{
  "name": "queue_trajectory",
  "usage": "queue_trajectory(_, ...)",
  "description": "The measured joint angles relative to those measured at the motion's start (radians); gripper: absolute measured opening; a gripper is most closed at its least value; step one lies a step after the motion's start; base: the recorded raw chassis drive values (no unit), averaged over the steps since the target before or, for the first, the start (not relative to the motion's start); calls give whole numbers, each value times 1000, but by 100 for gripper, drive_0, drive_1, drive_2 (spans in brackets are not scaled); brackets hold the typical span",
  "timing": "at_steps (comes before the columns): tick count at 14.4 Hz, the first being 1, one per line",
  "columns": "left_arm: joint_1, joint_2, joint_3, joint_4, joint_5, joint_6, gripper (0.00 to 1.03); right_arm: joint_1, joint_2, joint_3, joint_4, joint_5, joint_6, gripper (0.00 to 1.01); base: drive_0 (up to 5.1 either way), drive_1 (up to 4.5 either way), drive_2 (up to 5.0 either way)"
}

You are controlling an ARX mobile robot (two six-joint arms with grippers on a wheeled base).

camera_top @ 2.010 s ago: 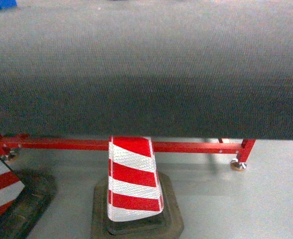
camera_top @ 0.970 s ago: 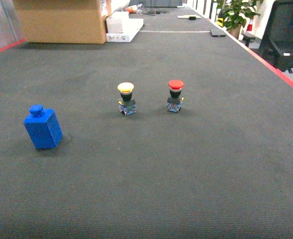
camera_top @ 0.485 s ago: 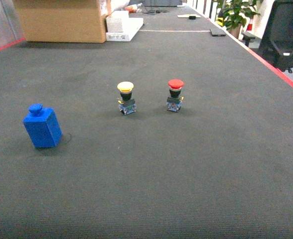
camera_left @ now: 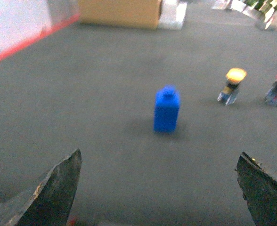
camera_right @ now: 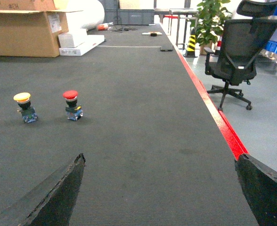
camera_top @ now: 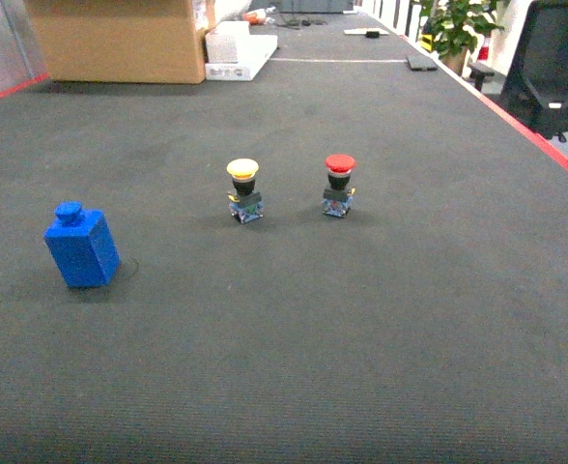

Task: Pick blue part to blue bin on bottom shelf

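Note:
The blue part (camera_top: 82, 245) is a small blue block with a round knob on top, standing upright on the dark grey table mat (camera_top: 361, 319) at the left. The left wrist view shows the blue part (camera_left: 166, 108) ahead of my left gripper (camera_left: 159, 160), well beyond its open, empty fingers. My right gripper (camera_right: 159, 160) is open too, with only mat between its fingers. Neither gripper shows in the head view. The blue bin and the bottom shelf are out of view.
A yellow push button (camera_top: 244, 189) and a red push button (camera_top: 339, 184) stand mid-table. A cardboard box (camera_top: 120, 39) and a white box (camera_top: 238, 50) sit at the far left. The table's red edge (camera_right: 214, 113) runs along the right, with an office chair (camera_right: 237, 52) beyond it.
Two seconds ago the head view looked down at the table's front edge and striped cones; it has since risen to the tabletop. Over the last second nothing has visibly moved in the head view, but my left gripper has moved a little.

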Motion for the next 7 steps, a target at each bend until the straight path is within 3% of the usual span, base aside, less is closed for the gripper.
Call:
queue_trajectory(1, -48, 66, 18, -34, -120, -31, 98, 0, 0, 0, 2, -2, 0, 98, 0, 0, 0)
queue_trajectory(2, -45, 118, 8, 37, -164, -47, 98, 0, 0, 0, 0, -1, 0, 98, 0, 0, 0)
queue_trajectory(3, -33, 211, 5, 169, -134, -47, 98, 0, 0, 0, 0, -1, 0, 98, 0, 0, 0)
queue_trajectory(5, -18, 287, 5, 249, -102, -46, 98, 0, 0, 0, 0, -2, 0, 98, 0, 0, 0)
queue_trajectory(6, -1, 411, 5, 368, -53, -42, 98, 0, 0, 0, 1, -1, 0, 98, 0, 0, 0)
queue_trajectory(7, 31, 695, 21, 613, 20, -35, 98, 0, 0, 0, 0, -1, 0, 98, 0, 0, 0)
